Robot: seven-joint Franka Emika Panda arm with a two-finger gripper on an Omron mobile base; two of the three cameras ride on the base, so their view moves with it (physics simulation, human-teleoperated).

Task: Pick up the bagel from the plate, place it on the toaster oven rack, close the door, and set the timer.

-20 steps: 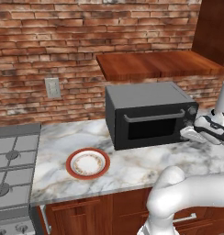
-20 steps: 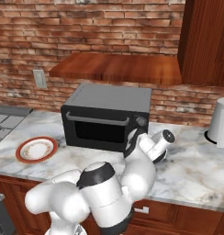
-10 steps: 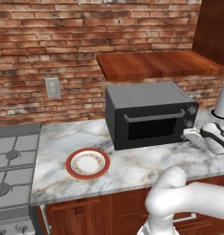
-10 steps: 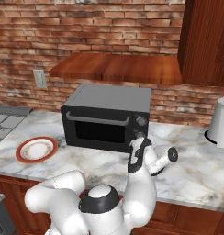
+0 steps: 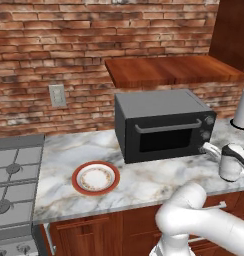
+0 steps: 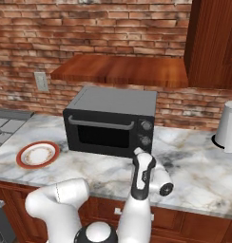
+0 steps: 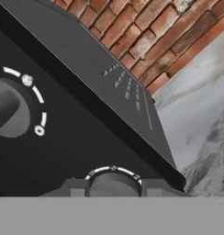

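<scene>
The toaster oven (image 5: 164, 125) stands on the marble counter with its door (image 5: 168, 136) closed, so the toaster oven rack is hidden behind it. The plate (image 5: 95, 177), left of the oven, is bare; the bagel is hidden from view. My gripper (image 7: 113, 186) is at the oven's right side, its fingertips (image 7: 71, 187) flanking the lower knob (image 7: 113, 179) closely on both sides. The other knob (image 7: 8, 108) sits apart to the left in the hand view. From the right base view my gripper (image 6: 140, 151) meets the lower knob (image 6: 145, 140).
A white paper towel roll (image 6: 227, 126) stands on the counter right of the oven. A gas stove (image 5: 14, 170) lies at the far left. A wooden shelf (image 5: 169, 70) hangs just above the oven, and a tall cabinet (image 6: 213, 42) is at the upper right.
My hand has moved down, from higher in front of the oven to its lower knob, and the jaws have narrowed from wide apart to close around that knob.
</scene>
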